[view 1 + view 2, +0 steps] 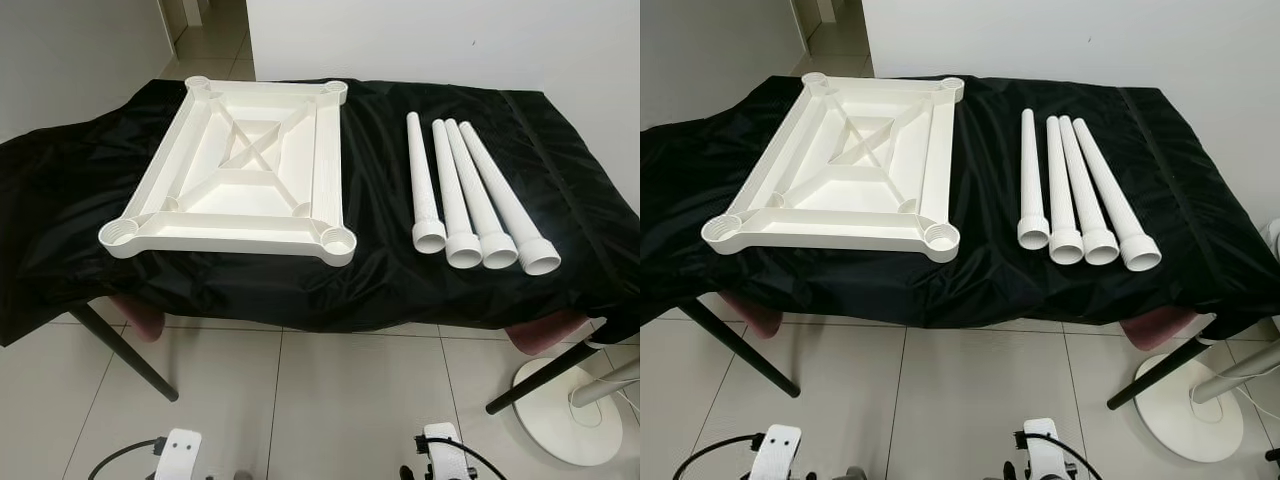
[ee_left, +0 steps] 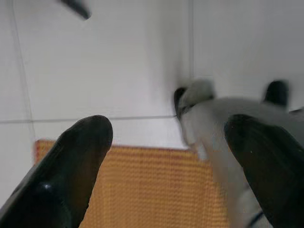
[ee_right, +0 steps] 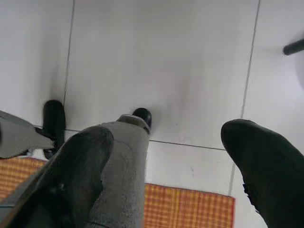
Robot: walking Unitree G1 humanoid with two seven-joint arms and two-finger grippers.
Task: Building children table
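Both arms hang low over floor tiles. Head view: upturned tabletop [image 1: 235,180] lies counter-left; four legs [image 1: 470,195] lie counter-right, long axes running away from robot, nearer the right arm. Black cloth covers counter [image 1: 560,150].

Left wrist: left claw [image 2: 166,156] wide open, empty.

Right wrist: right claw [image 3: 166,166] likewise spread, empty.

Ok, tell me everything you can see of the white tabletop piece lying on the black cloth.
The white tabletop looks like moulded plastic, rectangular, lying flat with its underside up on the black cloth. Its raised rim encloses ribs that cross in an X at the middle. Each of its four corners carries a round ribbed socket, all empty. Four white legs lie apart to its right, not touching it.
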